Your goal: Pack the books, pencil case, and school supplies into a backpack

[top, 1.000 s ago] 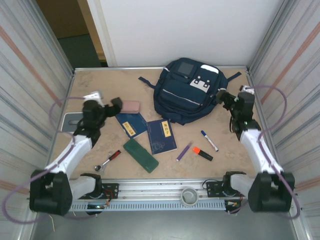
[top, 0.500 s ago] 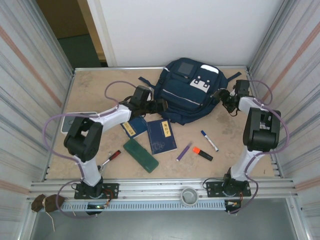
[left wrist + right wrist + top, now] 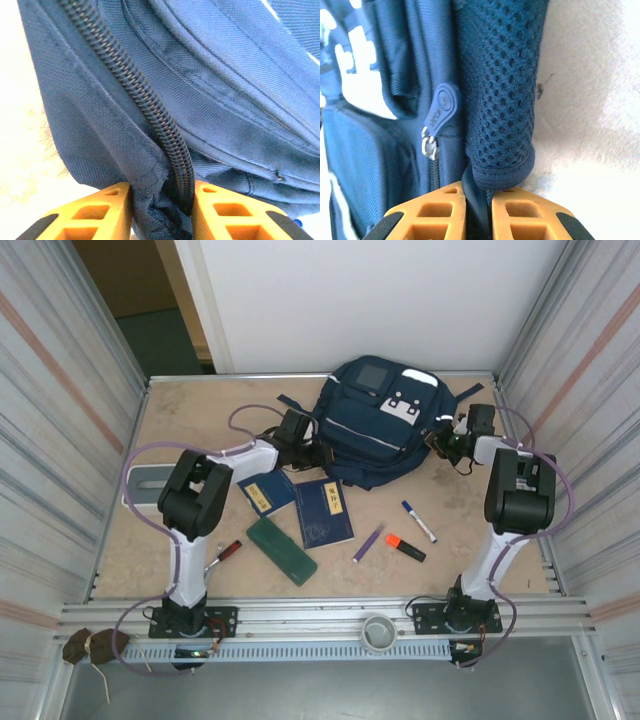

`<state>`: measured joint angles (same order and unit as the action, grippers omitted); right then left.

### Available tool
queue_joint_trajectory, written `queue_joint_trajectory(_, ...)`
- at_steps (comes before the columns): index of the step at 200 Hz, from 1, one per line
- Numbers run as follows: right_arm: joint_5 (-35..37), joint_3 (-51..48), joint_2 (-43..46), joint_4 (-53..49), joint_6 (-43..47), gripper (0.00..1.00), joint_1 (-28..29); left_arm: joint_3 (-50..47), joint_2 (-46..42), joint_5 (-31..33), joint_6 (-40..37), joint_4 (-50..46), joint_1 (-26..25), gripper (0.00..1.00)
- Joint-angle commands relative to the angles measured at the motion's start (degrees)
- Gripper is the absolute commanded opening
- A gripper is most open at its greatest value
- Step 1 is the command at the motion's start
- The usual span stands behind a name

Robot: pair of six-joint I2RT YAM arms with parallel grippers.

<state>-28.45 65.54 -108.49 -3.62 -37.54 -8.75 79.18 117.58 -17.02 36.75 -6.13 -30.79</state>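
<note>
Top external: left gripper (image 3: 318,453), right gripper (image 3: 444,443) clenched on opposite backpack (image 3: 375,425) sides

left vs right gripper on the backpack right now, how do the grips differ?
Left gripper clamps the backpack's left edge, fabric plus a thick zipper coil; right gripper clamps its right side, a narrow dark fold below the mesh pocket. Left fingers sit wider apart than the right fingers. Both are shut on the backpack, with orange fingers.
</note>
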Motion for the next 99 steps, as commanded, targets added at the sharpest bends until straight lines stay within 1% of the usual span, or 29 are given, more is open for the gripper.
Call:
queue_joint_trajectory(1, -7.3, -3.1, 7.4, 1.9, -2.4, 0.10, 0.7, 2.1, -1.5, -9.0, -2.2, 3.9, 2.3, 0.18)
queue_joint_trajectory(18, -10.9, -4.5, 11.4, 1.6, -2.9, 0.10, 2.7, 3.0, -3.8, -15.2, -4.5, 3.0, 4.9, 0.12)
queue_joint_trajectory(31, -12.1, -4.8, 13.9, -1.1, -0.7, 0.15, 4.4, 3.3, -6.1, -19.7, -6.0, 2.3, 6.8, 0.09)
queue_joint_trajectory(42, -10.6, -5.7, 16.3, -5.0, 1.5, 0.23, 5.1, 3.4, -7.9, -23.1, -6.4, 1.9, 8.5, 0.07)
queue_joint_trajectory(55, -9.0, -8.2, 18.8, -6.0, 1.8, 0.32, 4.3, 3.4, -9.3, -27.0, -6.9, 1.8, 10.5, 0.06)
queue_joint_trajectory(90, -6.9, -12.7, 20.2, -5.5, -0.3, 0.54, -0.2, 5.8, -9.5, -31.7, -9.1, -1.7, 14.2, 0.03)
queue_joint_trajectory(99, -6.3, -13.7, 20.2, -5.0, -0.8, 0.58, -0.8, 6.4, -9.1, -32.9, -9.2, -2.2, 14.9, 0.03)
